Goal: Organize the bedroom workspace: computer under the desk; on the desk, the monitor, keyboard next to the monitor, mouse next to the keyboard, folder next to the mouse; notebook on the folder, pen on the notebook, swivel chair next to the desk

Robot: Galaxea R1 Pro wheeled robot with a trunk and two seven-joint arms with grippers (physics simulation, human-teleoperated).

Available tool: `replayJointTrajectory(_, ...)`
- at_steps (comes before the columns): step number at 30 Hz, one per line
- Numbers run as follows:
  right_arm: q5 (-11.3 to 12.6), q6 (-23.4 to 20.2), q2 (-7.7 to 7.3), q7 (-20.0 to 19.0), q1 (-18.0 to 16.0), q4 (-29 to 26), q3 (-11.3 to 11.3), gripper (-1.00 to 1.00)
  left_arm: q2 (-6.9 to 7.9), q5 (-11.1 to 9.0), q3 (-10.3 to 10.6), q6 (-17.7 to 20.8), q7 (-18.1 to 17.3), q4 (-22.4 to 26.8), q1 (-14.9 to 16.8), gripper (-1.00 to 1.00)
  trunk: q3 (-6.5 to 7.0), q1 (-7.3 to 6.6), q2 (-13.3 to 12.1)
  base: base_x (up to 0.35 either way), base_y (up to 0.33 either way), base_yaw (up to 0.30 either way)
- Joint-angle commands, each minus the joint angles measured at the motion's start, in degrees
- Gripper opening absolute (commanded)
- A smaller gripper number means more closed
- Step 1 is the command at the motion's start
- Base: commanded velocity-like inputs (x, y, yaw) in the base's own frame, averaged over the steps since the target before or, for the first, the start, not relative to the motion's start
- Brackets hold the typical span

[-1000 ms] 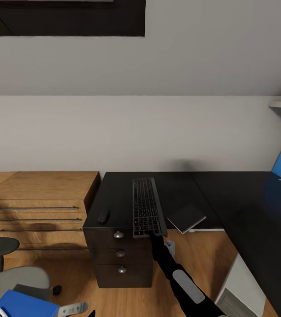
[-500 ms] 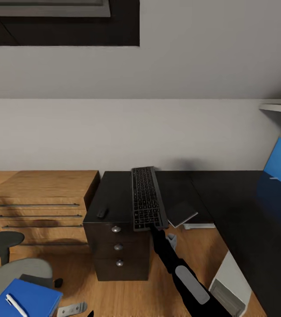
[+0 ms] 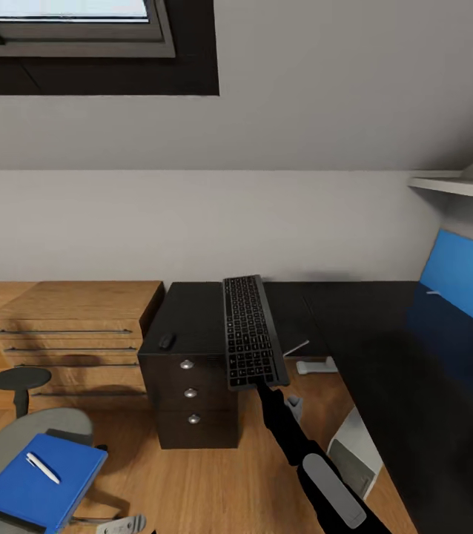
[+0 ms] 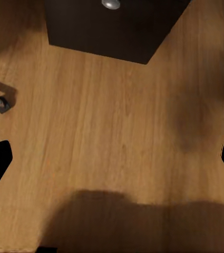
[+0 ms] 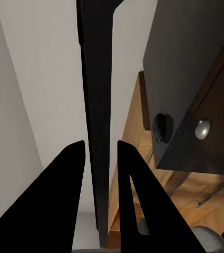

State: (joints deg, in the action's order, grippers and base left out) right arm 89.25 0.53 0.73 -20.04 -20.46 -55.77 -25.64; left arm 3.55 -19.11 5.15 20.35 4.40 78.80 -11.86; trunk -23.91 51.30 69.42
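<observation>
The keyboard point(image 3: 251, 330), dark keys in a silver frame, hangs tilted over the dark drawer cabinet point(image 3: 188, 393). My right gripper point(image 3: 264, 383) is shut on its near end. In the right wrist view the keyboard point(image 5: 97, 105) runs edge-on between the right gripper's point(image 5: 98, 174) fingers. The small dark mouse point(image 3: 166, 341) point(image 5: 162, 127) lies on the cabinet top. The black desk point(image 3: 392, 356) with its blue back panel point(image 3: 459, 285) stretches to the right. A dark notebook point(image 3: 294, 343) lies at its near edge. The blue folder point(image 3: 32, 482) with the white pen point(image 3: 42, 468) rests on the grey swivel chair point(image 3: 7, 445). My left gripper point(image 4: 112, 166) is open over the floor.
A light wooden drawer unit point(image 3: 73, 319) stands left of the cabinet, with the swivel chair's black armrest point(image 3: 20, 378) in front of it. A skylight point(image 3: 66, 18) sits in the sloped ceiling. A white shelf point(image 3: 455, 185) juts out at the upper right. Wooden floor point(image 4: 117, 132) lies between chair and desk.
The whole head view has shifted, so the skylight, the folder and the pen now show more fully. The keyboard stays held in my right gripper above the cabinet.
</observation>
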Motion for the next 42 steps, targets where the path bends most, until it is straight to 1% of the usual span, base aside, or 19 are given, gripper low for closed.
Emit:
replayJointTrajectory(1,0.7,0.0,-0.07,-0.3,0.0,0.0,-0.1,-1.0,0.05,-0.5,0.1,0.2,0.5,0.1,0.0,1.0,0.14,-0.26,-0.4,-0.312,-0.152,0.0)
replayJointTrajectory(2,0.8,0.0,-0.27,-0.1,0.0,0.0,-0.1,-1.0,0.05,-0.5,0.0,0.1,0.6,0.0,0.0,1.0,0.32,-0.48,-0.8,-0.312,-0.152,0.0)
replayJointTrajectory(5,0.8,0.0,-0.28,1.0,0.0,0.0,-0.1,-1.0,0.05,-0.5,0.0,0.1,0.6,0.0,0.0,1.0,0.85,-1.14,-2.0,-0.312,-0.151,0.0)
replayJointTrajectory(10,0.8,0.0,-0.29,1.7,0.0,0.0,0.0,-1.0,0.13,-0.6,-0.2,0.1,0.5,0.0,0.0,1.0,1.75,-2.23,-4.0,-0.321,-0.114,0.0)
replayJointTrajectory(37,0.6,-0.2,-0.4,2.0,0.0,0.5,0.4,-1.0,0.14,-0.7,-0.3,0.0,0.7,0.1,0.0,1.0,6.6,-8.16,-14.8,-0.342,-0.005,0.0)
replayJointTrajectory(39,0.6,-0.3,-0.75,1.9,0.0,0.5,0.4,-1.0,0.14,-0.7,-0.3,0.0,0.7,0.1,0.0,1.0,6.96,-8.6,-15.6,-0.344,-0.038,0.0)
replayJointTrajectory(41,0.7,-0.5,-1.7,1.9,0.0,0.5,0.4,-1.0,0.14,-0.7,-0.3,0.0,0.7,0.1,0.0,1.0,7.32,-9.04,-16.4,-0.344,-0.056,0.0)
replayJointTrajectory(42,0.8,-0.5,-1.91,1.9,0.0,0.5,0.4,-1.0,0.14,-0.7,-0.3,0.0,0.7,0.1,0.0,1.0,7.5,-9.26,-16.8,-0.344,-0.063,0.0)
